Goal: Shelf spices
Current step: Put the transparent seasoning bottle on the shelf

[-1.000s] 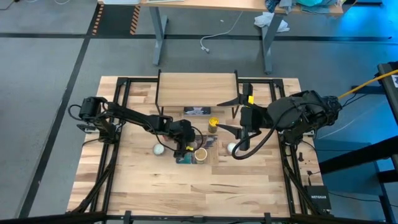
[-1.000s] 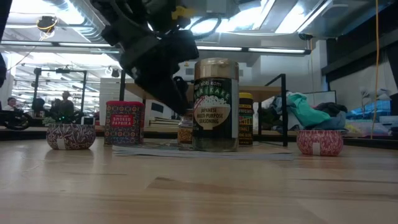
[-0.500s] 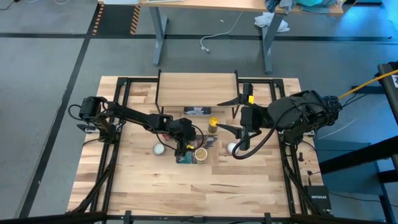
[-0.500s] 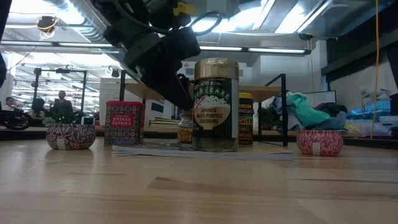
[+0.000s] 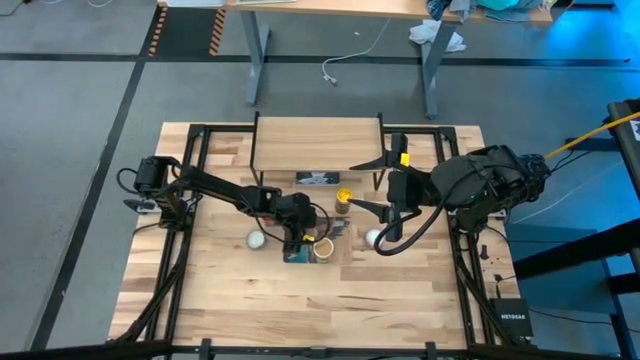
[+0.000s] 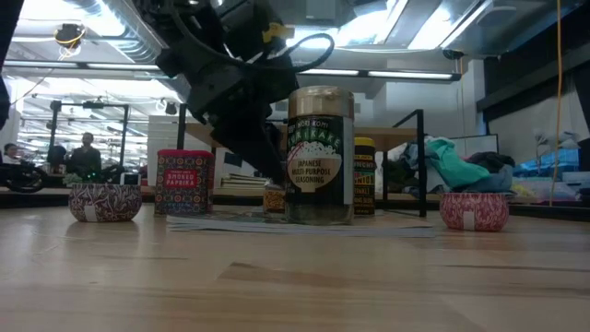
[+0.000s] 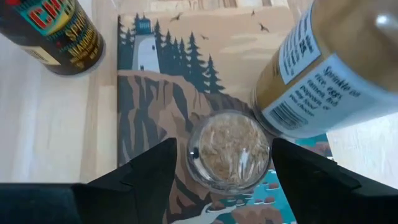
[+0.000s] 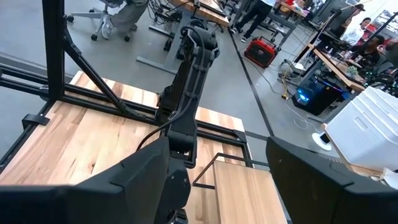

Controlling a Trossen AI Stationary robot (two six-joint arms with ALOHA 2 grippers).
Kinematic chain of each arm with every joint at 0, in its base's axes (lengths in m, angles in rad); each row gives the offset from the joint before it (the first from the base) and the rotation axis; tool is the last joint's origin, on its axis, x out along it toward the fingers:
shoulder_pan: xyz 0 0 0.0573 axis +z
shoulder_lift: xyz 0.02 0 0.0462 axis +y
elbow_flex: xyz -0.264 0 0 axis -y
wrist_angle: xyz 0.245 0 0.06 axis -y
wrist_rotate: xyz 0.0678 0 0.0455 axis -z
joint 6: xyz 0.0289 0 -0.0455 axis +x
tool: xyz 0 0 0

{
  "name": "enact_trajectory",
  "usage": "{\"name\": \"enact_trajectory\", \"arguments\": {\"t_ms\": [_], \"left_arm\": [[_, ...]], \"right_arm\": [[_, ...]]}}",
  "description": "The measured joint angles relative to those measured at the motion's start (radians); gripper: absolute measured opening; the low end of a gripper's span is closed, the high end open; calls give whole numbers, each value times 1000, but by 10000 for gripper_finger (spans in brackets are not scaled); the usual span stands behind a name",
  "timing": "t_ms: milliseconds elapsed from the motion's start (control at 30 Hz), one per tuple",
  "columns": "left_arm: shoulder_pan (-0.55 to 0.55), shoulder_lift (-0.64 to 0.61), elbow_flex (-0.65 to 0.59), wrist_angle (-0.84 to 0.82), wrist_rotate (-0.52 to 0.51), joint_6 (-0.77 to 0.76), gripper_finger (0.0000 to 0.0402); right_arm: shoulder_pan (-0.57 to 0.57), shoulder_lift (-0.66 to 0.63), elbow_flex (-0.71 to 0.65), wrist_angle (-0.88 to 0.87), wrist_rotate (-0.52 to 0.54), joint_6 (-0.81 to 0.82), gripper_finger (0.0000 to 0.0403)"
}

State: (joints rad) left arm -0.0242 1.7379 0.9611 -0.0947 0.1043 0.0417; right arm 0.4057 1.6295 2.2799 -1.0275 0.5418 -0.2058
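Observation:
The tiny brownish jar point(image 7: 229, 152) stands upright on a flat picture book point(image 7: 155, 99). My left gripper point(image 7: 227, 168) slants down over it, open, one finger on each side of the jar point(image 6: 274, 198). The wider tan jar point(image 6: 320, 157) stands right beside it on the book's edge point(image 5: 323, 247). The dark yellow-lidded jar point(image 5: 343, 197) and the red square tin point(image 6: 184, 182) stand farther back on the table. The shelf point(image 5: 316, 140) is at the far middle. My right gripper point(image 5: 366, 186) hangs high over the table's right half, open point(image 8: 233, 180) and empty. My left gripper's fingers point(image 7: 155, 168) flank the tiny jar's round wall point(image 7: 193, 155), coming from above and slanting down. A thin strip of the book shows between one finger and the jar. Whether the other finger touches the jar, I cannot tell.
Two small round white things point(image 5: 257, 240) point(image 5: 373, 238) lie on the table left and right of the book. The table's black frame rails point(image 5: 200, 150) run along its sides. Bare wood lies toward the near edge point(image 5: 320, 300).
My left gripper has sunk a little toward the tiny jar, and its fingers now reach down beside the jar in the low view. The jars, the tin and my right arm have kept still.

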Motion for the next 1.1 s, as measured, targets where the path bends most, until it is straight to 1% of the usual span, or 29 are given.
{"name": "enact_trajectory", "arguments": {"t_ms": [167,267,367,500,533,800,933,1000,1100], "left_arm": [[0,7,0,-4,14,13,254],[2,7,0,0,17,15,245],[6,7,0,7,18,22,218],[8,6,0,16,19,48,170],[9,6,0,20,19,50,165],[12,6,0,24,19,52,165],[12,-17,0,11,19,45,165],[12,-44,7,-24,15,41,165],[12,-95,36,-121,-27,29,165]], "right_arm": [[0,0,0,0,-1,1,276],[0,0,0,0,-1,1,276],[0,0,0,0,-1,0,276],[0,0,0,0,0,0,276],[0,0,0,0,6,0,276],[0,0,0,0,15,-1,276],[0,0,0,0,16,-1,276],[0,0,0,0,17,-1,276],[0,0,0,0,17,-1,276]]}}
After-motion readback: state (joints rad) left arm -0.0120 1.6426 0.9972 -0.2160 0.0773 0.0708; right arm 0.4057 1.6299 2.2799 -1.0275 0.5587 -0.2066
